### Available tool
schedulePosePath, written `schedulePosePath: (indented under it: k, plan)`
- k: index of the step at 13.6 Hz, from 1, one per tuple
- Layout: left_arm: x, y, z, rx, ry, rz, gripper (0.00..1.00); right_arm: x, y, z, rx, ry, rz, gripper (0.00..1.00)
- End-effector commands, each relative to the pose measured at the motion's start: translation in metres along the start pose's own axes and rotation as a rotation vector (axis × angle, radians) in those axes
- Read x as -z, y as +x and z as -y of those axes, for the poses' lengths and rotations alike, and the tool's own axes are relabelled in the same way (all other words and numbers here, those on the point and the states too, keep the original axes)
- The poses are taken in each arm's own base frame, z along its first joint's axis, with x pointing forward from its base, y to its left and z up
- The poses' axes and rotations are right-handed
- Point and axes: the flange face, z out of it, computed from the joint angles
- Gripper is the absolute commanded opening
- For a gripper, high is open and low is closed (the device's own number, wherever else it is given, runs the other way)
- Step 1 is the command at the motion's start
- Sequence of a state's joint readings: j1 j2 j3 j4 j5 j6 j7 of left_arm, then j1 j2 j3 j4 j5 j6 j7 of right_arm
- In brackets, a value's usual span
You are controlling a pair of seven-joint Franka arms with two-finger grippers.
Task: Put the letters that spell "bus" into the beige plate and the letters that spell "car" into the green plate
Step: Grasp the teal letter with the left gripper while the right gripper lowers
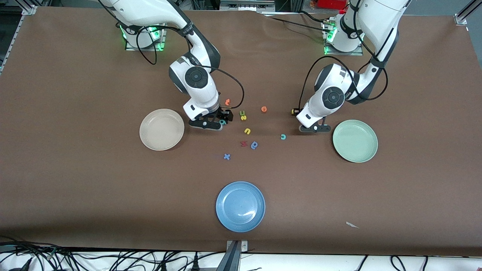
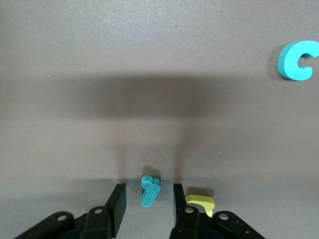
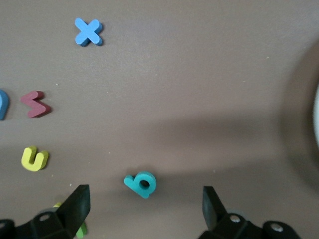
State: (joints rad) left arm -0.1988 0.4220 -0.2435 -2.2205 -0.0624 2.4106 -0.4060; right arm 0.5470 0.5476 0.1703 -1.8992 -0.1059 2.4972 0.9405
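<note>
My left gripper (image 1: 315,129) (image 2: 148,189) is low over the table beside the green plate (image 1: 355,141). It is open, and the teal "r" (image 2: 149,191) lies between its fingers with a gap on each side. The yellow "a" (image 2: 201,203) sits just outside one finger. The teal "c" (image 1: 283,136) (image 2: 298,60) lies apart. My right gripper (image 1: 220,121) (image 3: 144,193) stands wide open over the teal "b" (image 1: 223,121) (image 3: 141,183), beside the beige plate (image 1: 162,130). The yellow "u" (image 1: 247,131) (image 3: 35,158) and yellow "s" (image 1: 243,117) lie toward the middle.
Two orange letters (image 1: 227,101) (image 1: 264,109), a green "u" (image 1: 242,112), a red letter (image 1: 243,143), a blue round letter (image 1: 254,145) and a blue "x" (image 1: 226,156) are scattered between the arms. A blue plate (image 1: 240,206) sits nearest the front camera.
</note>
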Motion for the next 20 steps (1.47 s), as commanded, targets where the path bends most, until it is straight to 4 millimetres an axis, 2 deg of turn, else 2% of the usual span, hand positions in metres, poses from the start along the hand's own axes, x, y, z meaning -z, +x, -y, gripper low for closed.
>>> schedulePosePath:
  k: [1, 3, 6, 10, 13, 14, 16, 18, 20]
  plan:
    - [-0.005, -0.001, -0.002, -0.004, 0.019, -0.008, 0.45, -0.017, -0.006, 0.013, -0.016, 0.008, -0.024, 1.00]
    - [-0.005, -0.001, -0.001, -0.003, 0.019, -0.008, 0.40, -0.018, -0.011, 0.021, -0.020, 0.011, -0.024, 1.00]
    - [-0.005, -0.001, -0.001, -0.003, 0.019, -0.008, 0.30, -0.020, -0.012, 0.021, -0.026, 0.011, -0.023, 1.00]
    - [-0.005, -0.001, -0.001, -0.001, 0.019, -0.008, 0.08, -0.031, -0.011, 0.024, -0.020, -0.014, -0.050, 0.99]
    - [0.000, 0.000, -0.002, -0.002, 0.018, -0.011, 0.01, -0.036, -0.012, 0.023, -0.021, -0.021, -0.048, 0.99]
    - [0.007, 0.004, -0.001, 0.002, 0.015, -0.020, 0.01, -0.040, -0.013, 0.023, -0.020, -0.025, -0.045, 0.96]
    - [0.032, 0.012, -0.002, 0.008, 0.012, -0.028, 0.00, -0.039, -0.017, 0.027, -0.007, -0.019, -0.051, 0.95]
    - [0.066, 0.026, -0.003, 0.015, 0.026, 0.002, 0.00, -0.045, -0.021, 0.027, -0.003, -0.024, -0.045, 0.96]
    - [0.101, 0.041, 0.007, 0.029, 0.037, 0.054, 0.00, -0.045, -0.022, 0.028, -0.001, -0.023, -0.045, 0.95]
